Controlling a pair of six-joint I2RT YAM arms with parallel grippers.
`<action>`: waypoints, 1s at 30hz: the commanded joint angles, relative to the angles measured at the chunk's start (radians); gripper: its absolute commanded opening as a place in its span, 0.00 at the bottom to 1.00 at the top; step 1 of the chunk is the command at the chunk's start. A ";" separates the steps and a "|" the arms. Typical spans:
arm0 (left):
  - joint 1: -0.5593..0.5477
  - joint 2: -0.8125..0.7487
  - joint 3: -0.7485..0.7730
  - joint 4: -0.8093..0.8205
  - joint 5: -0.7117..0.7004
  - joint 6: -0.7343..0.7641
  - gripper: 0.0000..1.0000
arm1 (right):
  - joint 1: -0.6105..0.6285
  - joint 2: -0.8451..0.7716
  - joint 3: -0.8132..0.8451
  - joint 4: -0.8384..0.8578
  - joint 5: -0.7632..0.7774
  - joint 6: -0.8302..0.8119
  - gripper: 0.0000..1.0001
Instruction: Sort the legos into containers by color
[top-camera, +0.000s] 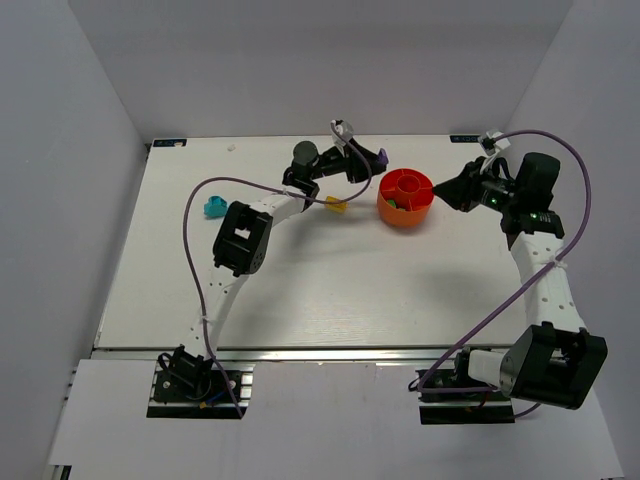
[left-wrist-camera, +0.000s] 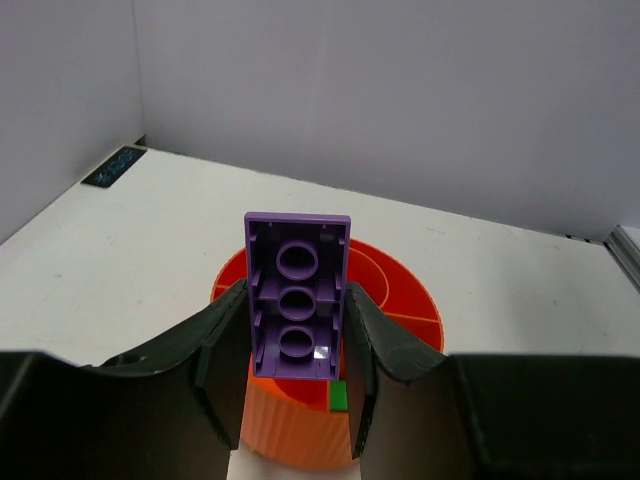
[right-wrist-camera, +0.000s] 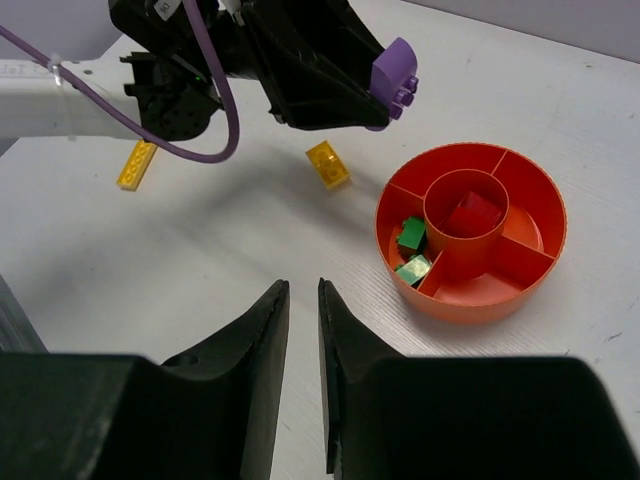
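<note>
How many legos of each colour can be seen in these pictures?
Purple lego: 1
Yellow legos: 2
Green legos: 2
Red lego: 1
Teal lego: 1
Total: 7

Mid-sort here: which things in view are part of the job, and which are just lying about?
Job: purple lego in left gripper, orange bowl, green legos, red lego, yellow legos, teal lego.
Lying about: blue label.
</note>
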 joint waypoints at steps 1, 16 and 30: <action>-0.015 0.000 0.087 0.114 -0.021 -0.013 0.06 | -0.008 0.016 -0.006 0.037 -0.049 0.005 0.24; -0.044 0.126 0.179 0.140 -0.093 0.002 0.13 | -0.011 0.045 -0.005 0.034 -0.060 -0.006 0.26; -0.072 0.154 0.181 0.124 -0.111 0.011 0.16 | -0.011 0.045 0.000 0.026 -0.072 -0.012 0.27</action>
